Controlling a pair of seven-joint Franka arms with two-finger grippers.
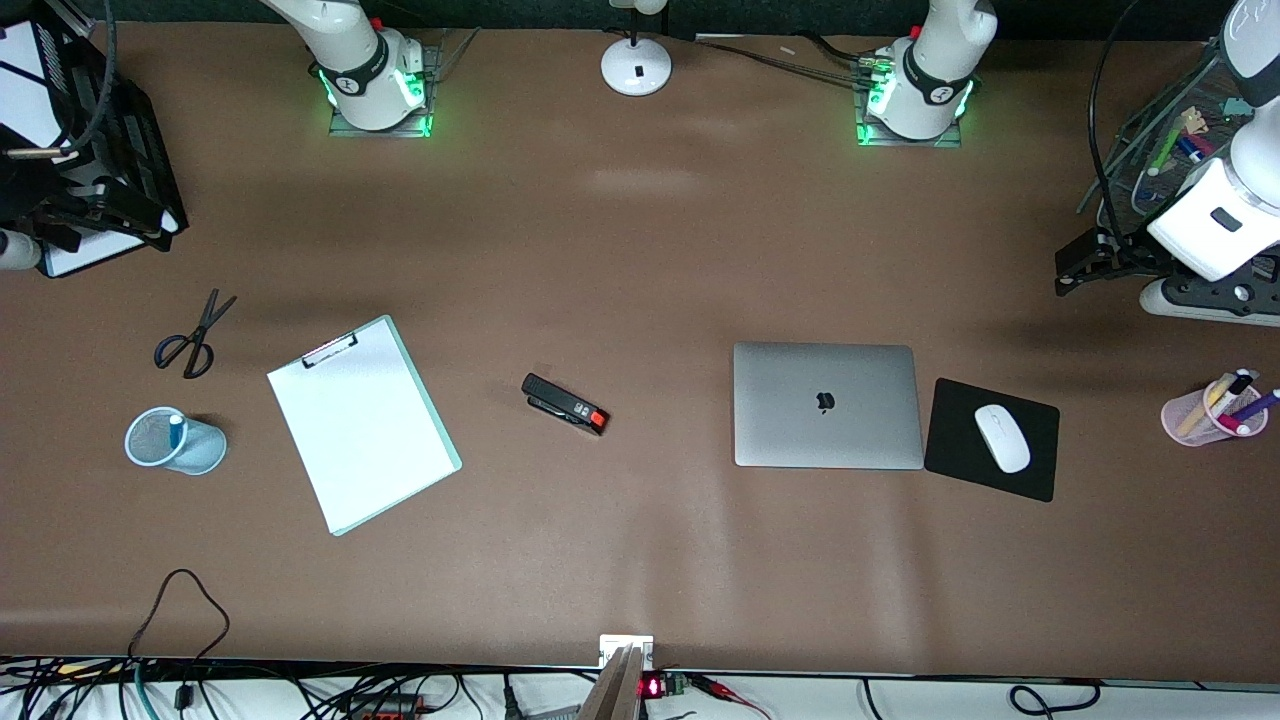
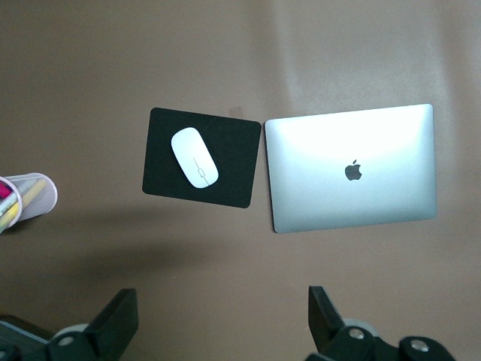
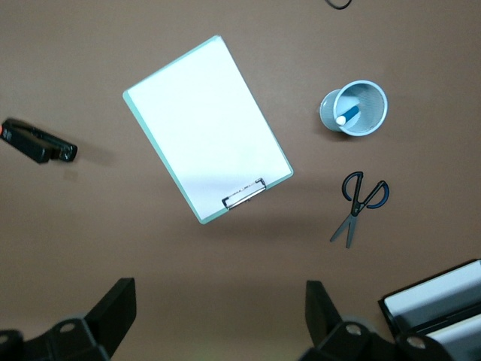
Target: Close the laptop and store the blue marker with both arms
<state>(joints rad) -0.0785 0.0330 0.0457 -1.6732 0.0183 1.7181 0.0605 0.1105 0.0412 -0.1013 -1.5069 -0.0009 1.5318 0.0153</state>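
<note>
**Both task goals appearing met, arms standing clear**

While the laptop (image 1: 828,405) is lying with its lid flat down and logo upward, toward the left arm's end of the worktop (image 1: 640,250) and roughly midway between its camera-side edge and the robots' edge, the blue marker (image 1: 176,432) is standing inside the pale blue mesh cup (image 1: 175,441) near the right arm's end. The left claw (image 2: 222,323) is hanging empty above the worktop with its fingers spread wide, looking down on the laptop and on the black mouse pad (image 2: 203,158) just beside it, which is carrying the white mouse (image 2: 195,157). The right claw (image 3: 218,320) is likewise gaping and gripping nothing, over the area holding the clipboard (image 3: 208,128), scissors (image 3: 361,201) and mesh cup. Judged from this layout, the task is sitting at its closing step; the next move is calling only for parking the arms, with no further grasp needed.
</note>
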